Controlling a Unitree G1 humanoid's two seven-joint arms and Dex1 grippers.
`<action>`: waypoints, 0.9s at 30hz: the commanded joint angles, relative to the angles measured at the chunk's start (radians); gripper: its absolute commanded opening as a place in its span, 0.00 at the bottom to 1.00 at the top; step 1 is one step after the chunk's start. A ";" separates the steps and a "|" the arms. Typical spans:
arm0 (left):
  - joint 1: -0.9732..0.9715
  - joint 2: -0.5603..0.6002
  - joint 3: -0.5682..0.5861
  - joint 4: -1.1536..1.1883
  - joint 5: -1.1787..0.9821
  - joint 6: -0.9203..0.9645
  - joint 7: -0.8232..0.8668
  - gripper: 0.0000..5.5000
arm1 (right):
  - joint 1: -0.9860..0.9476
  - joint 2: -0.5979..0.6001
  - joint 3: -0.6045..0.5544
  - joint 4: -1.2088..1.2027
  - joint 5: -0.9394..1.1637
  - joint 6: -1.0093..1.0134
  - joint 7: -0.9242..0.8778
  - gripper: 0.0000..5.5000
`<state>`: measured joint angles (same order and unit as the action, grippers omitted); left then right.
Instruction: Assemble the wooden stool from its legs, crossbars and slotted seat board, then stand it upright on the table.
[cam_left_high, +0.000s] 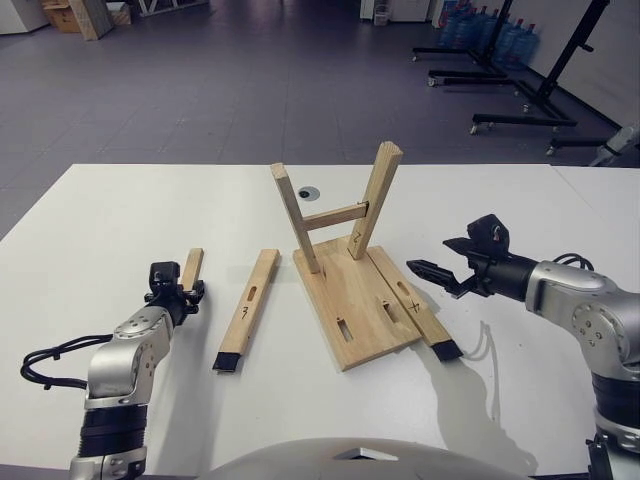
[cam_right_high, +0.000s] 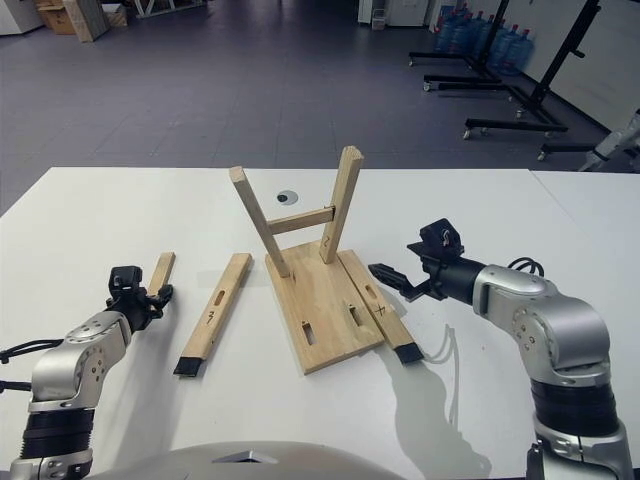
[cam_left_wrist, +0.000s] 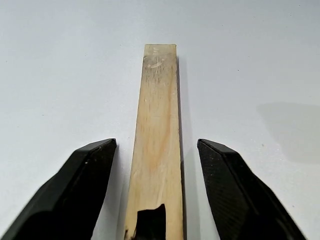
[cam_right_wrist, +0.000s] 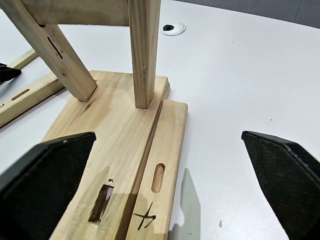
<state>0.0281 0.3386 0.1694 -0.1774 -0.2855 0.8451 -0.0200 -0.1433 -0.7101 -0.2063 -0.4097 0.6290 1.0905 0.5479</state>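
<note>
The slotted seat board (cam_left_high: 340, 300) lies flat mid-table. Two legs (cam_left_high: 295, 215) (cam_left_high: 375, 200) stand tilted in its far slots, joined by a crossbar (cam_left_high: 335, 216). A loose leg (cam_left_high: 412, 303) with a black tip lies against the board's right edge. Another loose leg (cam_left_high: 248, 310) lies left of the board. A short crossbar (cam_left_wrist: 156, 100) lies flat at the left, and my left gripper (cam_left_wrist: 156, 142) is open with one finger on each side of its near end. My right gripper (cam_left_high: 428, 254) hangs open just right of the loose right leg (cam_right_wrist: 160, 165), facing the board (cam_right_wrist: 110, 130).
A round cable hole (cam_left_high: 307, 192) sits in the white table behind the stool parts. A black cable (cam_left_high: 45, 360) trails by my left arm. The shadow of my right arm's cable (cam_left_high: 485, 340) falls on the table. Bare table lies in front of the board.
</note>
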 joint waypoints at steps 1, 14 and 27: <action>0.055 -0.011 -0.010 0.060 0.025 0.117 0.010 0.41 | -0.039 0.008 -0.020 -0.003 0.020 0.032 -0.020 0.98; -0.003 -0.002 0.009 0.040 0.049 0.125 0.010 0.23 | -0.071 0.026 -0.042 0.001 0.038 0.031 -0.052 0.98; -0.526 0.147 0.206 -0.057 -0.075 0.216 -0.094 0.23 | -0.187 -0.038 -0.116 0.138 0.012 -0.028 -0.034 0.98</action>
<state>-0.3959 0.4468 0.3538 -0.2105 -0.3115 1.0498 -0.0663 -0.2789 -0.7241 -0.2945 -0.3116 0.6463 1.0755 0.5085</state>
